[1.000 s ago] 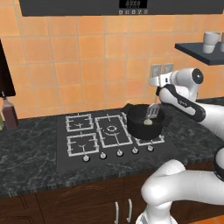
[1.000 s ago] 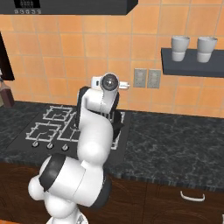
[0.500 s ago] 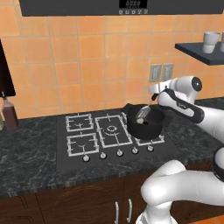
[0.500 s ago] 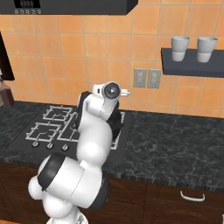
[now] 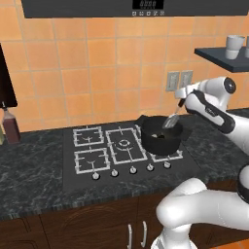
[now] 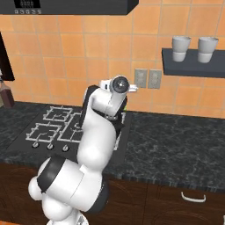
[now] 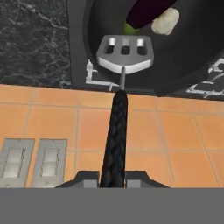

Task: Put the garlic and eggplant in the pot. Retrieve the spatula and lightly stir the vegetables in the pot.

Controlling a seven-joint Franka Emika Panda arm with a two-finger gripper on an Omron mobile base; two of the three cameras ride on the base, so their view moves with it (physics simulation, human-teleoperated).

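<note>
The black pot (image 5: 163, 139) stands on the stove's right rear burner. My gripper (image 5: 182, 98) is above and behind it, near the wall, shut on the thin black handle of the spatula (image 5: 171, 120). The spatula slants down so its silver slotted head hangs over the pot's back rim. In the hand view the spatula (image 7: 124, 54) runs from my gripper (image 7: 113, 179) up to the pot (image 7: 100, 17). Inside the pot lie the dark purple eggplant (image 7: 146, 13) and, touching it, the pale garlic (image 7: 166, 21), both just beyond the spatula head.
The black stove (image 5: 121, 155) has several burner grates and a row of knobs along its front. A dark bottle (image 5: 10, 129) stands at the far left of the counter. Two wall outlets (image 5: 177, 80) are behind my hand. A shelf with cups (image 6: 189, 48) is up on the right.
My wrist has swung slightly, and the spatula head has shifted a little over the pot's back edge. The grip on the handle is unchanged.
</note>
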